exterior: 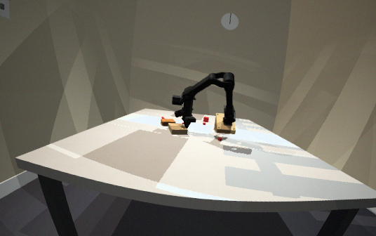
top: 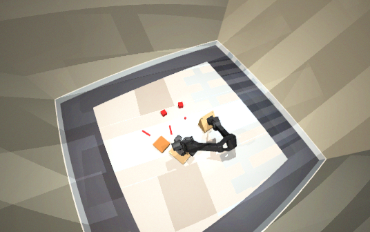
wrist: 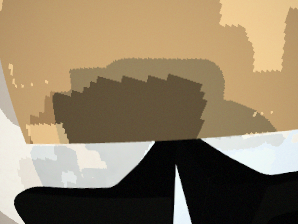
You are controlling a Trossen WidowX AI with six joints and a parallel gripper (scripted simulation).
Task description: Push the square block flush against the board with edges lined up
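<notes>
The orange square block (top: 161, 143) (exterior: 168, 121) lies flat on the table. The tan board (top: 182, 158) (exterior: 177, 130) lies just beside it on the arm's side, partly hidden under my gripper; their near corners are close, and I cannot tell if they touch. In the wrist view the board (wrist: 133, 30) fills the upper half. My gripper (top: 178, 148) (exterior: 186, 125) (wrist: 173, 133) is shut and empty. Its tips point down at the board's edge, on the side away from the block.
The arm's base stands on a tan mount (top: 205, 121) (exterior: 221, 126). Small red cubes (top: 163, 112) (top: 180, 105) (exterior: 205, 119) and two thin red sticks (top: 145, 132) (top: 170, 130) lie beyond the block. Another red cube (exterior: 219, 139) lies near the mount.
</notes>
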